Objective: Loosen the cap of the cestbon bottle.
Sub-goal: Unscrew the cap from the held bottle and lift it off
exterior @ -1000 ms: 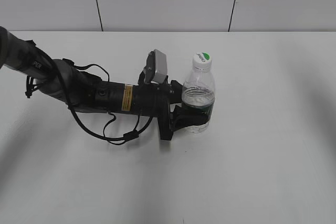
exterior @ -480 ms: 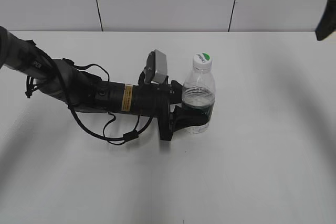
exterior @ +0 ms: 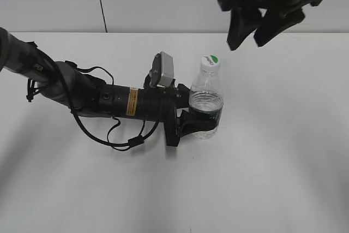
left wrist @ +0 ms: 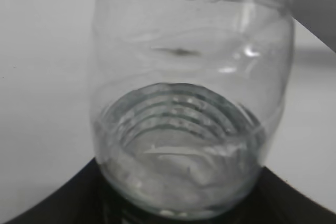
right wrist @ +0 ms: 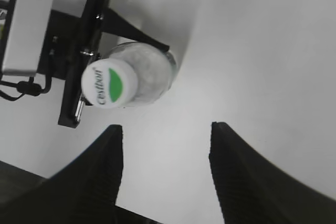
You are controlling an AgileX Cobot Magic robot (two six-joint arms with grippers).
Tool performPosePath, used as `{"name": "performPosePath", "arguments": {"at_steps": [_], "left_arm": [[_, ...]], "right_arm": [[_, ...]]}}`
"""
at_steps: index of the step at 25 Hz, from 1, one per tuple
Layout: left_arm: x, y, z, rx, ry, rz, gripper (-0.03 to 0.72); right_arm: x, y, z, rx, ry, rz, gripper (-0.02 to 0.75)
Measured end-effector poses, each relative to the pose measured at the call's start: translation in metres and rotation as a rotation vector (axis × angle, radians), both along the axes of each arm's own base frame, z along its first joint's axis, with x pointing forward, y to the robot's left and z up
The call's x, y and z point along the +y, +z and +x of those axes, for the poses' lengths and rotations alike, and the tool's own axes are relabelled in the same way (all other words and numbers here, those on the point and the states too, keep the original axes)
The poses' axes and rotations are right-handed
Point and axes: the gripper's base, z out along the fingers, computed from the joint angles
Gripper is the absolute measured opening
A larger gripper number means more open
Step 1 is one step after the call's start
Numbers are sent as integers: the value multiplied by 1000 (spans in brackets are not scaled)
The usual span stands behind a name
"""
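There is one small clear plastic water bottle with a dark green label band [exterior: 206, 100]. It has some water in it. There is one small round white plastic cap with a green mark on top [exterior: 210, 62], and it sits on that bottle. There are two black robot arms. One arm's gripper [exterior: 192, 114] is at the bottle, and the other arm's gripper [exterior: 253, 30] is up in the air. That gripper has two dark fingers [right wrist: 100, 174]. There is one small grey box-shaped camera [exterior: 163, 69] on the lower arm. There is one flat white counter [exterior: 272, 162] under it all.
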Motion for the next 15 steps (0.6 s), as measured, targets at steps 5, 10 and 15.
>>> {"name": "performPosePath", "arguments": {"at_steps": [5, 10, 15], "left_arm": [[-3, 0, -2, 4, -9, 0, 393], [-9, 0, -7, 11, -24, 2, 391], [-10, 0, -7, 13, -26, 2, 391]], "right_arm": [[33, -15, -7, 31, 86, -17, 412], [43, -17, -6, 26, 106, -22, 412], [42, -24, -2, 26, 109, -58, 412]]}}
